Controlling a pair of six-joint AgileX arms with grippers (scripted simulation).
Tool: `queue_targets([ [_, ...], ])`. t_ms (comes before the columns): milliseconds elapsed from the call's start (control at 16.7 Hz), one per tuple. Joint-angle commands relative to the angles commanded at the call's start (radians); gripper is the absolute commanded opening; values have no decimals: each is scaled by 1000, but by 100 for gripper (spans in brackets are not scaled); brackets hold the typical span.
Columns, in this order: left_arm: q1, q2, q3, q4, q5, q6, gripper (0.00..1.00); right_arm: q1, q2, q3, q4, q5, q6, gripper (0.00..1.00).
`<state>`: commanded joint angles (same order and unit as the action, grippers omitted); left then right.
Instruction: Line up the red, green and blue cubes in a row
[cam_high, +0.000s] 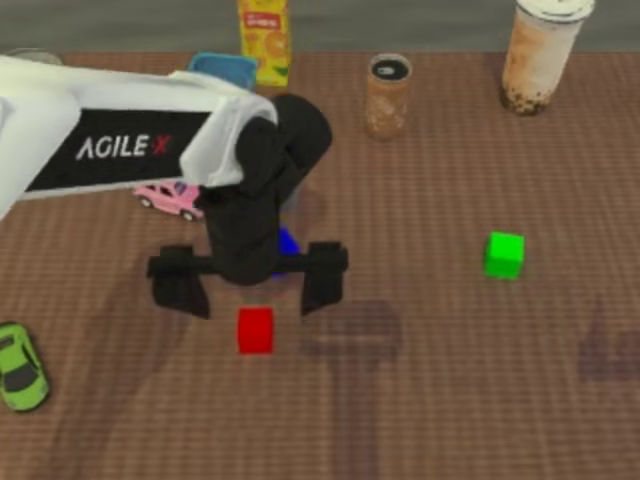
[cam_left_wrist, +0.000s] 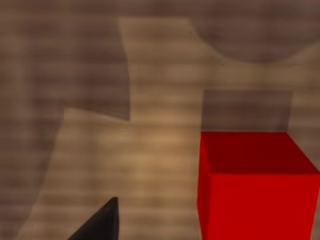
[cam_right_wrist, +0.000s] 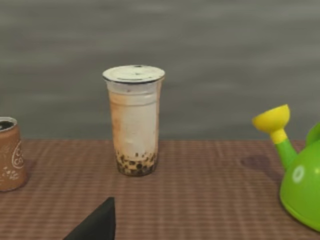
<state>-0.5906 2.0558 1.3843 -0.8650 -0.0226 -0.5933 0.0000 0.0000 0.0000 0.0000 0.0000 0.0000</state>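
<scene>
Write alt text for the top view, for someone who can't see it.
The left gripper hangs open over a brown table, just behind the red cube and partly hiding the blue cube. The green cube sits alone to the right; toy cars, drinks and a juice carton ring the edges.

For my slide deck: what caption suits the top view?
Left gripper open above the table, small blue cube half hidden beneath it, red cube just in front, green cube apart.

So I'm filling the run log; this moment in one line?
left gripper: jaws open, over table beside red cube | blue cube: partly hidden under arm | green cube: apart, right | right arm: unseen from above
</scene>
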Motion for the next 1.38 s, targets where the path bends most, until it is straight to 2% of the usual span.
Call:
queue_targets([
  [300,9,-71,86,-162,-1,-4,100,0,0,0,0,0,0,100],
  [780,18,-103,67,-155,-2,-2,100,8,30,30,-20,-2,10,100],
  [1080,123,-338,-131,-23,-11,14,100,54,288,282,-171,-3,87,100],
  [1380,286,-784,-477,184,-16,81,100,123,802,686,-426,1,202,100],
])
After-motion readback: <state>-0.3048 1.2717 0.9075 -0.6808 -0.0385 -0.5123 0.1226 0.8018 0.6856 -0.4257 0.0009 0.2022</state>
